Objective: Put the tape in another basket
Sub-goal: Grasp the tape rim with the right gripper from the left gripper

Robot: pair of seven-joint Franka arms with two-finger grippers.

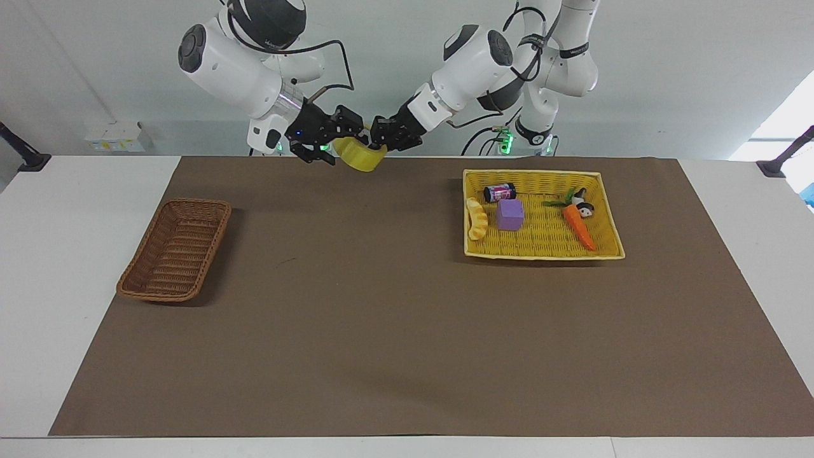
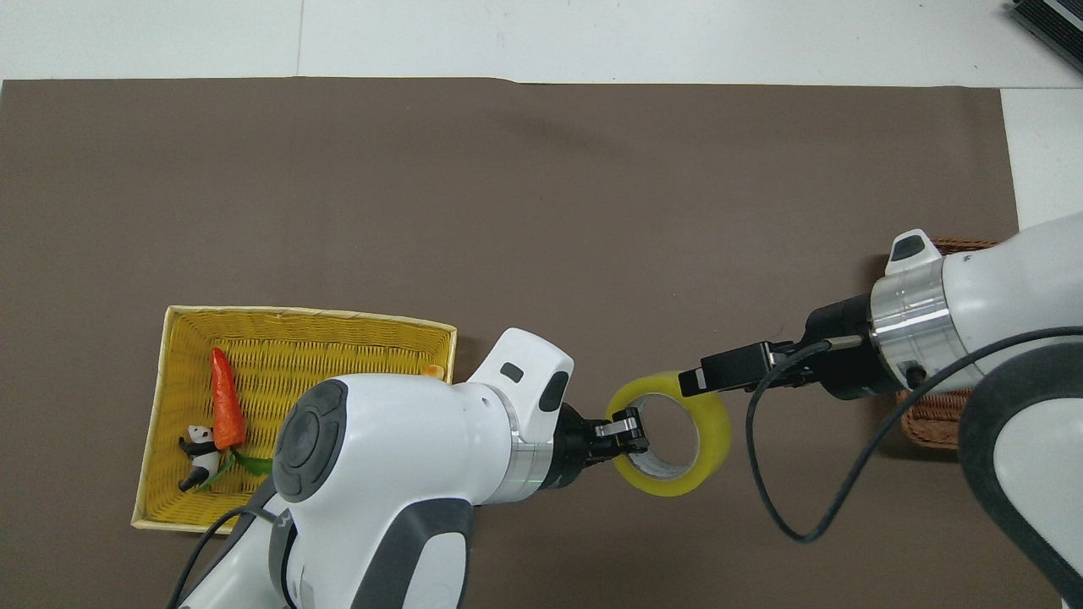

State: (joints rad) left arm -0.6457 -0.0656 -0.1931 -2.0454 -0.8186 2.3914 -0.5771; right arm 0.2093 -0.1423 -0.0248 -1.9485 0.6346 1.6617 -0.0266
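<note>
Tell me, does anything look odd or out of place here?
Nothing spilled or damaged. The one unusual sight: the tape roll hangs in mid-air, gripped by the left pincer, with the open right pincer at its rim, mid-handover.

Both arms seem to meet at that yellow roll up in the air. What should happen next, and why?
Probably the right claw should close on the tape. The left claw is shut on the roll's rim, holding it in the air above the mat, and the right claw, open, has reached the roll's other edge. The brown basket lies at the right arm's end, so that arm likely has to take over.
</note>
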